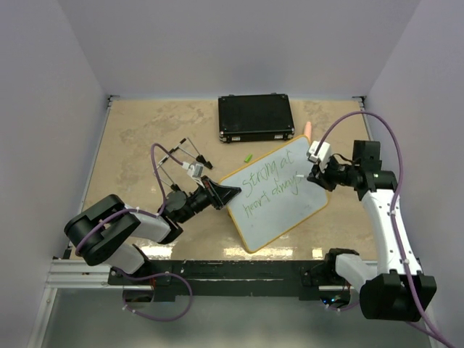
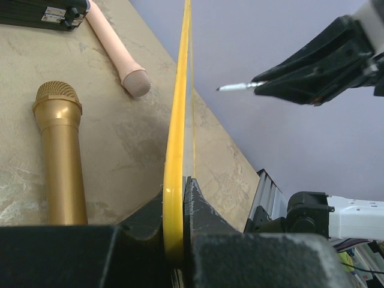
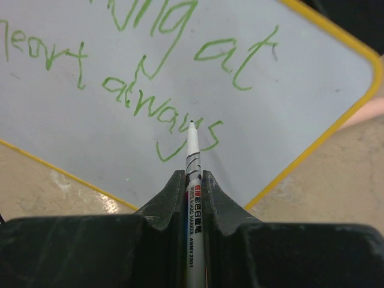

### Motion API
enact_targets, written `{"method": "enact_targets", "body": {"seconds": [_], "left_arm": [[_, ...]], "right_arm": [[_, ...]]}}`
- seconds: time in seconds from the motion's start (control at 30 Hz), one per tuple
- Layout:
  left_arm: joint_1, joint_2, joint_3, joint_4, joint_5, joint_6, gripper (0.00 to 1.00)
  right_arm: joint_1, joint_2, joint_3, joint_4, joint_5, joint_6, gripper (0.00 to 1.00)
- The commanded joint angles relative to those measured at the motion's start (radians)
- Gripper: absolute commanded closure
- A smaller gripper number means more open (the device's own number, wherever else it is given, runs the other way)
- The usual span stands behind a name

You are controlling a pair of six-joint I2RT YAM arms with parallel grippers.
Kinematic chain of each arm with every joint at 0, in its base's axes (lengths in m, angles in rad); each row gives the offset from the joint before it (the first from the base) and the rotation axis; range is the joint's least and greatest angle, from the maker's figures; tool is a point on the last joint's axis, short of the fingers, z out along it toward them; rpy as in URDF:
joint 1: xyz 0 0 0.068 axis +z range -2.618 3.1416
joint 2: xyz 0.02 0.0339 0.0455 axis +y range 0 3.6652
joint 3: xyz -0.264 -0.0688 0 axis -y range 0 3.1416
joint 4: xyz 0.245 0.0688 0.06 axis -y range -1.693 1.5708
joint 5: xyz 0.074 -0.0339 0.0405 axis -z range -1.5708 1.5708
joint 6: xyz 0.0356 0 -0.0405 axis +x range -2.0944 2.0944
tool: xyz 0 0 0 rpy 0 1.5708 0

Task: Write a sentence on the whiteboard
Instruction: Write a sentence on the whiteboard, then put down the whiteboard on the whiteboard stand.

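While left gripper (image 1: 230, 193) pinches whiteboard (image 1: 283, 216), marker (image 3: 192, 162) seemingly apart

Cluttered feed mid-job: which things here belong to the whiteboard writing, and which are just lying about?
In use:
whiteboard, clamped by left end effector
green sentence
marker, in right end effector

Lying about:
black case
gold microphone
pink microphone
small green piece
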Motion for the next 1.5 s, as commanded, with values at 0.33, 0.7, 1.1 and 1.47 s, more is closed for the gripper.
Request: {"method": "enact_targets", "body": {"seconds": [0.33, 0.7, 1.1, 1.47], "left_arm": [[-0.013, -0.043, 0.015, -0.197, 0.036, 0.243, 1.0], [0.034, -0.149, 0.079, -0.317, 0.094, 0.333, 1.0], [0.06, -0.253, 0.14, -0.402, 0.163, 0.327, 1.0], [0.062, -0.35, 0.165, -0.435, 0.165, 0.278, 1.0]], "right_arm": [[0.0, -0.133, 0.143, 0.002, -0.193, 0.092, 1.0], [-0.008, -0.071, 0.411, -0.354, -0.397, -0.099, 1.0], [-0.008, -0.142, 0.389, -0.371, -0.394, -0.107, 1.0], [-0.006, -0.13, 0.442, -0.434, -0.425, -0.127, 1.0]]}}
